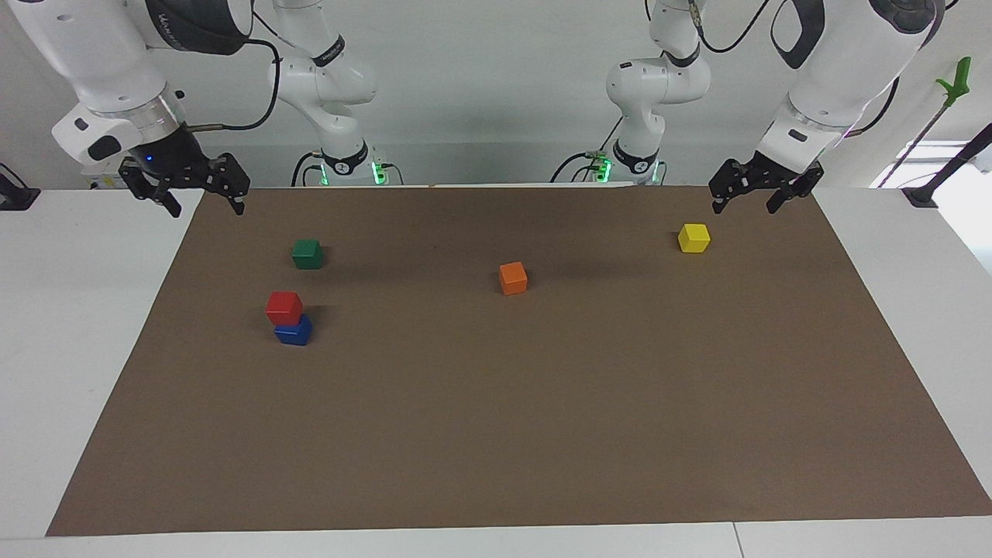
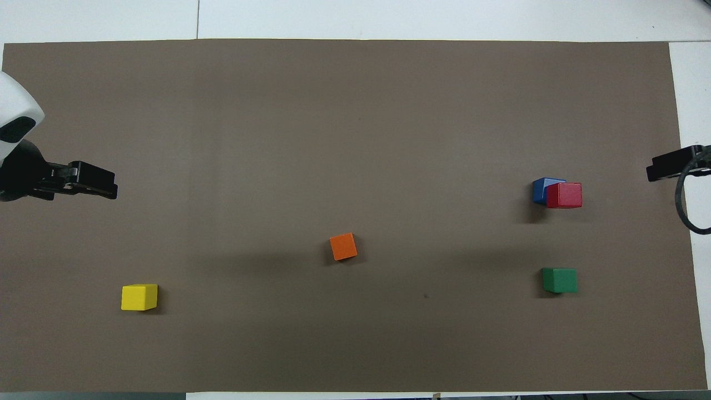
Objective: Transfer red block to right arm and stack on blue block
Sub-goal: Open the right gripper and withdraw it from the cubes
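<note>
The red block (image 1: 284,307) sits on top of the blue block (image 1: 294,332), slightly off-centre, toward the right arm's end of the brown mat (image 1: 496,434). In the overhead view the red block (image 2: 564,195) covers most of the blue block (image 2: 541,189). My right gripper (image 1: 206,205) is open and empty, raised over the mat's edge at its own end, and shows at the overhead view's border (image 2: 669,165). My left gripper (image 1: 745,203) is open and empty, raised over the mat's edge near the yellow block; it also shows in the overhead view (image 2: 91,183).
A green block (image 1: 307,253) lies nearer to the robots than the stack. An orange block (image 1: 513,278) lies mid-mat. A yellow block (image 1: 694,237) lies toward the left arm's end, just below the left gripper. White table (image 1: 70,325) surrounds the mat.
</note>
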### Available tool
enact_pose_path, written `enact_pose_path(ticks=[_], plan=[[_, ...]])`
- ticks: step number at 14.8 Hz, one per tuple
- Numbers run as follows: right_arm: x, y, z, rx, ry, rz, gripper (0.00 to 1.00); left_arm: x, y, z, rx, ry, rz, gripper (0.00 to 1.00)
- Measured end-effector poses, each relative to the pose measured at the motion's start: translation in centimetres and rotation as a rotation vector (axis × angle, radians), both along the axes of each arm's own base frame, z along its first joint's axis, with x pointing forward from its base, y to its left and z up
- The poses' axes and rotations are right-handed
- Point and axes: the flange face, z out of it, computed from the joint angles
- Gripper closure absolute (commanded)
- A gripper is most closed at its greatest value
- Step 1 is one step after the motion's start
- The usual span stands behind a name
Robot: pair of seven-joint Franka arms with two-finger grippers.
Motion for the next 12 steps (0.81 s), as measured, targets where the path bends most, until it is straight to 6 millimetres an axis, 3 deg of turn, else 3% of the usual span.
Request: enact_pose_path(ticks=[12], plan=[[-0.16,-0.61,-0.10,0.001,0.011,-0.012,0.00,0.00,0.00,-0.01,0.000,0.000,0.000,0.00]])
